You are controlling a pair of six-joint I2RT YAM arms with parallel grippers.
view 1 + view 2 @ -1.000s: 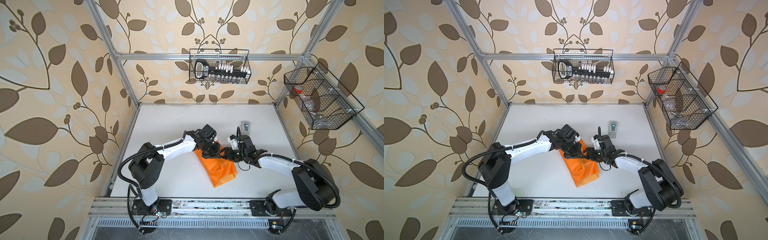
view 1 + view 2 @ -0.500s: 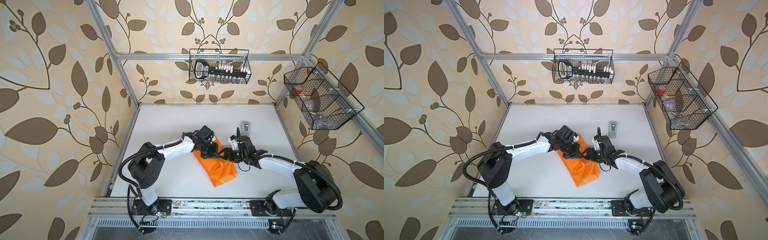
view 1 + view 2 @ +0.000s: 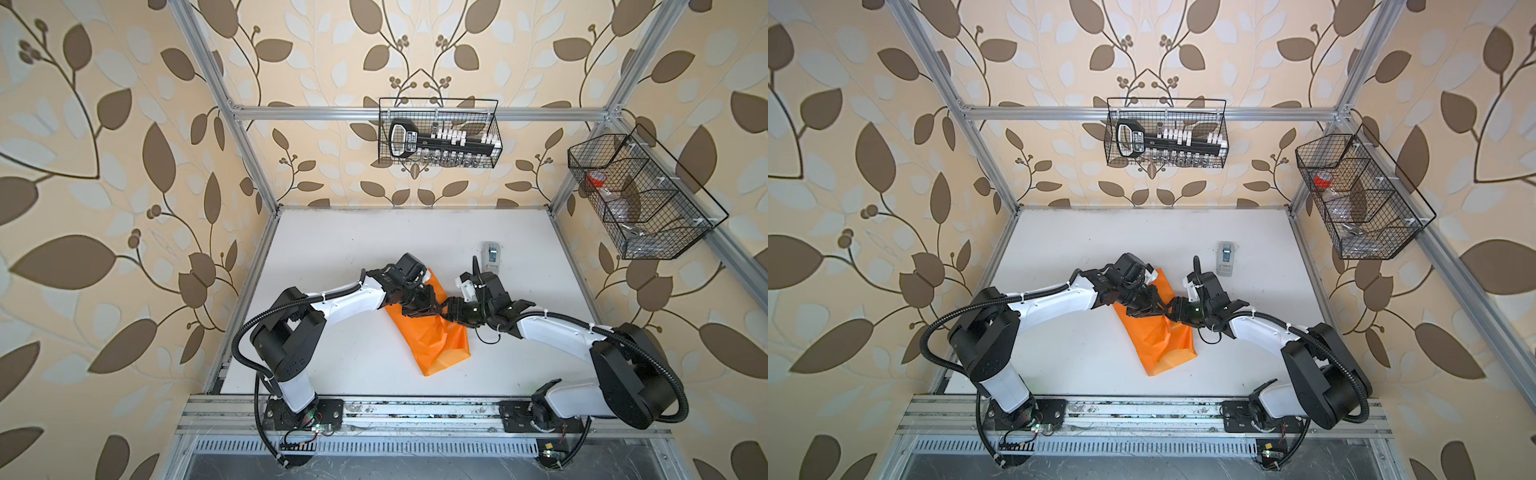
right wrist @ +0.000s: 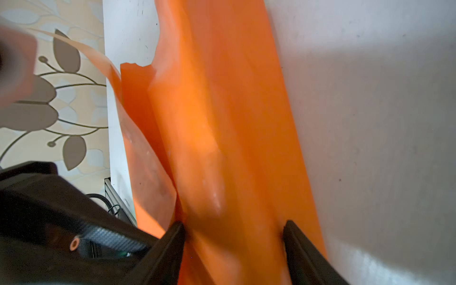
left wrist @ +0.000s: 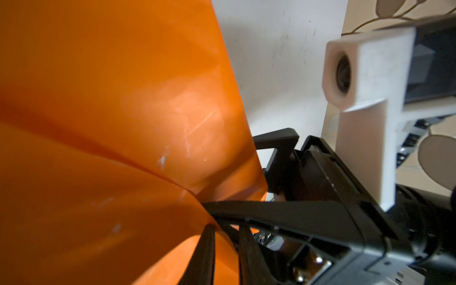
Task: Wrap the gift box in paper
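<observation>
Right gripper (image 4: 233, 232) is edging toward left gripper (image 5: 225, 234), clamping wide across the paper (image 3: 432, 345) to pin folds; left barely parted, hold unclear

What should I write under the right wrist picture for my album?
Black fingers flank a folded hump of orange paper on the white table.

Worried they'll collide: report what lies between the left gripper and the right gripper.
Only a fold of the paper parts the left gripper from the right gripper; in both top views their tips nearly meet over it.
</observation>
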